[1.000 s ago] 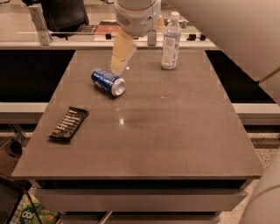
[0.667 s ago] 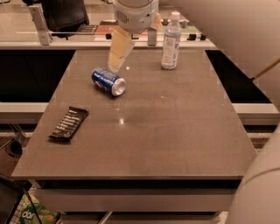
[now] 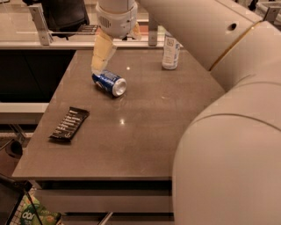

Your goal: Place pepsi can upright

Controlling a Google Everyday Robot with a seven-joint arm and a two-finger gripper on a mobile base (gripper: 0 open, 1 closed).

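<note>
Since a second ago, your end effector (image 3: 102, 55) has slid left and dropped lower, and it now hangs just above the far, left-hand end of the pepsi can (image 3: 109, 81), close to it. From this view you cannot tell whether they touch. More of the pale arm (image 3: 219, 132) now fills the right side of the view. The can has not moved. It lies on its side on the rear left part of the tabletop (image 3: 145, 132), with its silver end turned toward the camera and to the right.

The end effector is open, and the can rests on the surface with nothing holding it. Your approach looks nearly finished, but the grasp and the tipping upright are not yet done.

Elsewhere on the brown, lightly glossy tabletop, a clear bottle (image 3: 170, 52) with a white label stands upright near the back edge, well apart from the can. A dark wrapped bar (image 3: 69, 124) lies flat near the left edge, closer to the camera. Behind the tabletop runs a pale ledge with a dark screen-like object (image 3: 61, 13) on it. A green printed bag (image 3: 37, 215) shows at floor level, bottom left.
</note>
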